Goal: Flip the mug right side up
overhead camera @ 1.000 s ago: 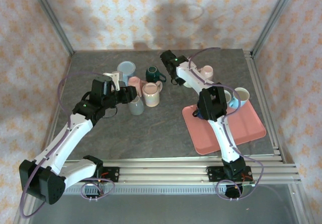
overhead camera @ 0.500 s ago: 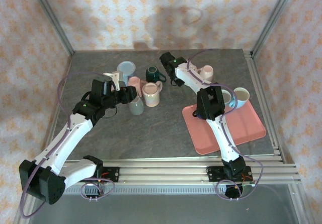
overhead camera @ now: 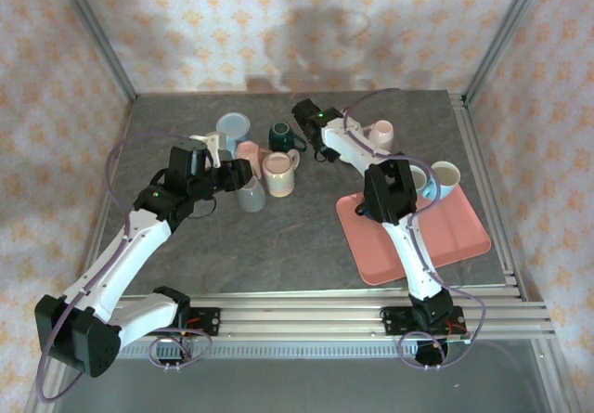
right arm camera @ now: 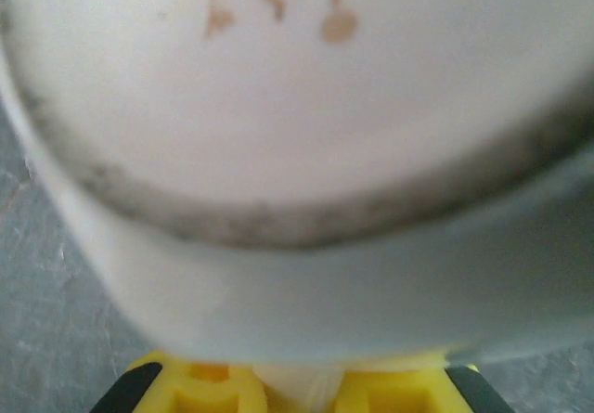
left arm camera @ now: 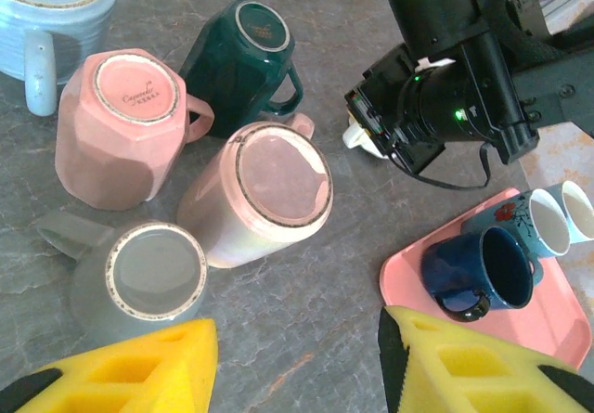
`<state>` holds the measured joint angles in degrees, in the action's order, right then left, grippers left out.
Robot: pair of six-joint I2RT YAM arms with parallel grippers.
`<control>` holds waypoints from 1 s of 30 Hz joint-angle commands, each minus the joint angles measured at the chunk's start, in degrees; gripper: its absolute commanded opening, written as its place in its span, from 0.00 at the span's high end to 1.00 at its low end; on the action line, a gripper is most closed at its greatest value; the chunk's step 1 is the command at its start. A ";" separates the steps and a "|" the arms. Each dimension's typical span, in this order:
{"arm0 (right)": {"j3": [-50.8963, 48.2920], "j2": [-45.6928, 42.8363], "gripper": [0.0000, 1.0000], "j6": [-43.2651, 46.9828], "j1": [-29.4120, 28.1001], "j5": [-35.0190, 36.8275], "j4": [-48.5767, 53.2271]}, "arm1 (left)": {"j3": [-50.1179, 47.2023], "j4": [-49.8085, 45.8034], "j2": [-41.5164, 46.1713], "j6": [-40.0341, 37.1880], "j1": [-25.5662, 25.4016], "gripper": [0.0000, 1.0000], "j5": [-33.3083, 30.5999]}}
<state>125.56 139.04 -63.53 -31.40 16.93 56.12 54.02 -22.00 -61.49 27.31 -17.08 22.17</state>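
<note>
A white mug (right arm camera: pixel 297 153) looms close in the right wrist view, its base with a brown mark facing the camera. My right gripper (right arm camera: pixel 297 387) looks shut on a white part of it, likely the handle. From above, that gripper (overhead camera: pixel 325 144) sits at the back centre, its wrist covering the mug. A white sliver (left arm camera: pixel 358 137) pokes out under that wrist. Upside down on the table stand a grey mug (left arm camera: pixel 153 278), a tall pink mug (left arm camera: pixel 269 186), a faceted pink mug (left arm camera: pixel 121 121) and a dark green mug (left arm camera: pixel 251 51). My left gripper (left arm camera: pixel 297 367) hangs open above bare table beside them.
A light blue mug (left arm camera: pixel 46 5) stands at the far left of the cluster. The pink tray (overhead camera: pixel 436 237) on the right carries a dark blue mug (left arm camera: pixel 478 274) and light blue mugs (overhead camera: pixel 445 179). A pinkish mug (overhead camera: pixel 380 135) stands behind the right arm.
The right wrist has shifted slightly to the left at the back of the table. The left arm and the mug cluster have not moved.
</note>
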 commanded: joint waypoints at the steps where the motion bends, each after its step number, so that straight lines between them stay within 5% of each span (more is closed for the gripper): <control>1: -2.16 -7.92 1.00 3.58 -1.32 5.20 -1.25 | 3.67 -2.98 0.86 3.00 0.47 0.50 0.94; 8: -10.89 -17.70 1.00 7.47 -1.74 2.51 -6.83 | 7.56 -8.71 -0.42 10.79 0.47 0.50 2.51; 18: -26.19 -32.74 1.00 9.63 -1.65 -5.64 -19.16 | 6.36 -4.46 -0.40 22.99 0.47 0.49 8.57; 23: -30.66 -39.28 1.00 11.53 -1.70 -11.35 -25.32 | 6.47 -2.04 -2.86 36.15 0.47 0.50 14.37; 30: -37.37 -46.77 1.00 12.31 -1.76 -21.56 -35.61 | 1.15 13.60 -2.88 58.10 0.04 0.53 16.49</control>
<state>89.30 97.27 -53.45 -33.19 -0.58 30.70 57.08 -18.04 -64.99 72.03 -17.10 36.49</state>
